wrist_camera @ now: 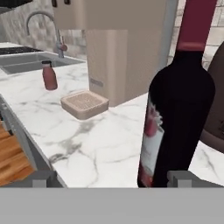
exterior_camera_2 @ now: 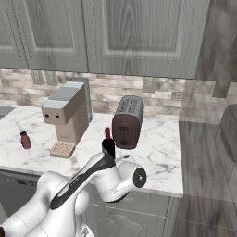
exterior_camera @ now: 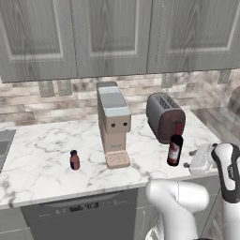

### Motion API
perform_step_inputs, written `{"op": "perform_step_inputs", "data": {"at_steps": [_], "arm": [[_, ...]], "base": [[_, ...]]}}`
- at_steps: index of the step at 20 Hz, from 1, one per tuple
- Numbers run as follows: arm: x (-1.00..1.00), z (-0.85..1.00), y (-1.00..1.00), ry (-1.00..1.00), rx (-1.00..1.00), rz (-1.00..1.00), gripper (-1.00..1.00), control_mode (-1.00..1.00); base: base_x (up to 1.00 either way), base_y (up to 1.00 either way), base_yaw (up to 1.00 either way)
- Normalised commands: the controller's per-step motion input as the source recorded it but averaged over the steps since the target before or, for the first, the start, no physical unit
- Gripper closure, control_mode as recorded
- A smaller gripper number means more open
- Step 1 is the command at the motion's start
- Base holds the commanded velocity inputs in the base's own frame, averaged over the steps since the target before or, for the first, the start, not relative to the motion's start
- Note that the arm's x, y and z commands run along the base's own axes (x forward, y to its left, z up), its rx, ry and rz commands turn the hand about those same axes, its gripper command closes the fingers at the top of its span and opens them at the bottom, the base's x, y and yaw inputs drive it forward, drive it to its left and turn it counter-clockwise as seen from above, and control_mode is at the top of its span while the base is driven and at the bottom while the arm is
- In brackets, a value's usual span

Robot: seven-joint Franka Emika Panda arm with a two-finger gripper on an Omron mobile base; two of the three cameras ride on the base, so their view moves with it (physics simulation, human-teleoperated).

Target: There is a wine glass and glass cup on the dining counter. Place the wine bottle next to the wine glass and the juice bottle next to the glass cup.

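The wine bottle (exterior_camera: 175,146), tall and dark with a red cap and a reddish label, stands on the marble worktop (exterior_camera: 42,154) in front of the toaster. My gripper (exterior_camera: 189,159) is open just to the bottle's right, level with its lower body and apart from it. In the hand view the wine bottle (wrist_camera: 179,100) looms close, right of centre between my fingertips (wrist_camera: 183,177), with my gripper (wrist_camera: 111,181) wide open. The small juice bottle (exterior_camera: 74,160) (wrist_camera: 49,75) stands left of the coffee machine. My arm partly hides the wine bottle (exterior_camera_2: 108,139). The wine glass, glass cup and dining counter are out of view.
A beige coffee machine (exterior_camera: 113,123) with a drip tray (wrist_camera: 84,104) stands between the two bottles. A dark toaster (exterior_camera: 164,116) sits right behind the wine bottle. A sink with a faucet (wrist_camera: 43,22) lies at the far left. Grey cabinets (exterior_camera: 112,33) hang above the brick wall.
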Motion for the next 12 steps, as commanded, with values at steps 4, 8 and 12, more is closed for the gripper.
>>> {"op": "perform_step_inputs", "data": {"at_steps": [4,8,12], "arm": [[0.32,-0.02,-0.01,0.0,0.11,0.13,-1.0,-1.0],[0.46,-0.02,-0.02,0.0,0.1,0.08,-1.0,-1.0],[0.33,0.0,-0.08,0.0,0.05,0.05,-1.0,-1.0]], "base": [[0.0,0.0,0.0],[0.0,0.0,0.0],[0.0,0.0,0.0]]}}
